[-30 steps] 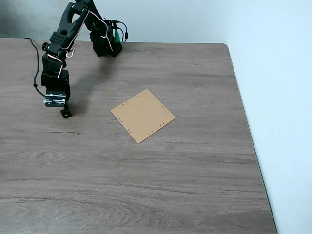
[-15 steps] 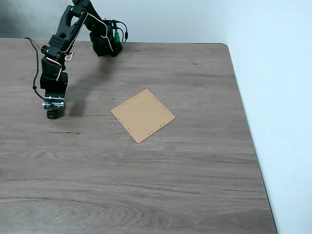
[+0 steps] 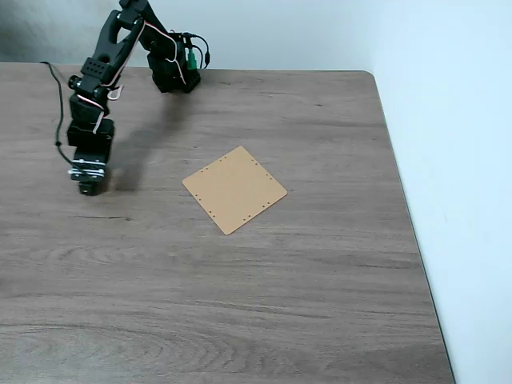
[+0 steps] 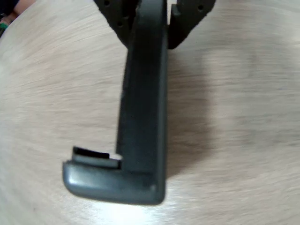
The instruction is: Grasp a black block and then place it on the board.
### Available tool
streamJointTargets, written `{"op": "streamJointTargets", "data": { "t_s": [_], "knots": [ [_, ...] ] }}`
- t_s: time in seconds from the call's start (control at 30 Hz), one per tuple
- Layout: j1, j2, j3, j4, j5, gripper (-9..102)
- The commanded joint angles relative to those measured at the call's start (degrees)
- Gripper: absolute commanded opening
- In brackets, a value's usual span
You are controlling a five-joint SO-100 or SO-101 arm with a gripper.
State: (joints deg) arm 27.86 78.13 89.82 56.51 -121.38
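Observation:
In the wrist view my gripper's black finger (image 4: 140, 117), a matte bar with a short raised end toward the bottom, runs down the middle of the picture. My gripper (image 4: 152, 23) is shut and empty, with dark parts (image 4: 190, 21) on both sides. The finger hangs just above the wood-grain table (image 4: 243, 117). In the fixed view my gripper (image 3: 88, 186) points down at the left side of the table. The tan square board (image 3: 234, 190) lies flat near the table's middle, well to the right of the gripper.
The arm's base (image 3: 172, 68) stands at the table's back edge with wires around it. A black cable (image 3: 58, 112) trails down the left side. The table's right edge (image 3: 404, 208) meets a white wall.
The gripper has shifted a little to the left and turned at the wrist. The dark piece that stuck out at its lower right now sits directly under it.

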Motion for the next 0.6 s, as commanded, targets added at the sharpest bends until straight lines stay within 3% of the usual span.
{"op": "streamJointTargets", "data": {
  "t_s": [0.0,0.57],
  "knots": [
    [-3.3,9.0,-2.4,2.3,4.7,0],
    [-33.2,23.6,4.0,-0.4,50.4,0]
  ]
}}
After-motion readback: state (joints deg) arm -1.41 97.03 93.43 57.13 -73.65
